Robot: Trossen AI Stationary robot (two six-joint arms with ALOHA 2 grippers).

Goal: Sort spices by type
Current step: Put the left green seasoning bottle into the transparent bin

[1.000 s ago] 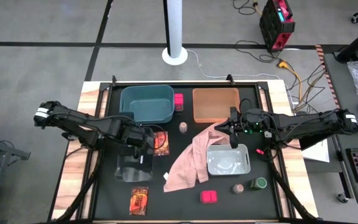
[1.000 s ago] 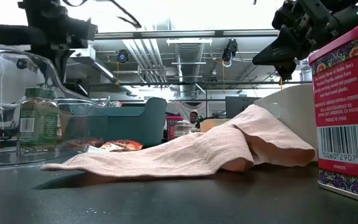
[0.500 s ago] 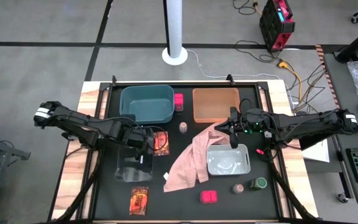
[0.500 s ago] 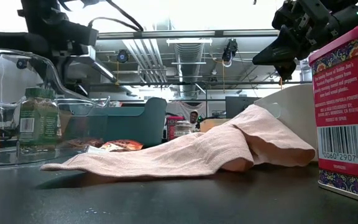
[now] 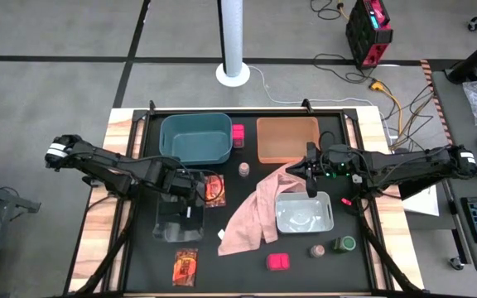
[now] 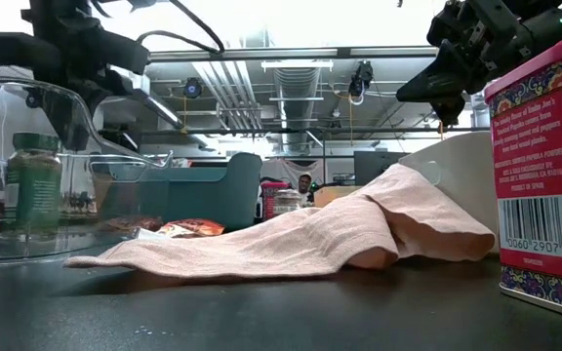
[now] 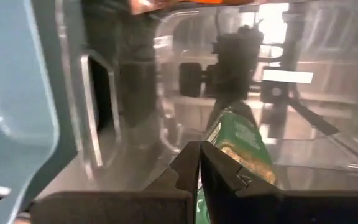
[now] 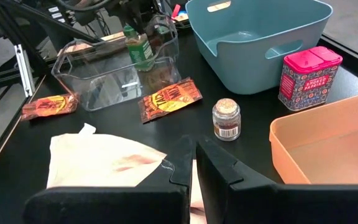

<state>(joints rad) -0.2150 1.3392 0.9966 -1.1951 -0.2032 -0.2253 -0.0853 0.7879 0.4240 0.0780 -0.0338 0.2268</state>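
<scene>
A black table (image 5: 139,265) carries a crumpled pink cloth (image 5: 251,213) at its centre, matte and folded. At 11 o'clock from the cloth sits a smooth teal bin (image 5: 195,137), at 1 o'clock a shallow translucent orange bin (image 5: 287,139), at 3 o'clock a pale grey bin (image 5: 304,212), and at 9 o'clock a glossy clear bin (image 5: 175,217).

The left arm stretches in low from 9 o'clock, its left gripper (image 5: 182,192) over the clear bin, fingers (image 7: 229,180) pressed together and empty. A green-lidded jar (image 8: 139,48) stands upright inside that bin, just beyond the fingertips. The right arm reaches in from 3 o'clock; its right gripper (image 5: 310,175) hangs over the grey bin's far rim, fingers closed on nothing.

A pink square box (image 5: 238,134) stands beside the teal bin, another (image 5: 278,261) at 6 o'clock. Flat crinkled orange-red packets lie at (image 5: 214,189) and (image 5: 185,266). A pinkish-topped jar (image 5: 244,170) stands at 12 o'clock of the cloth; another (image 5: 316,250) and a green-lidded one (image 5: 344,244) stand at 5 o'clock.
</scene>
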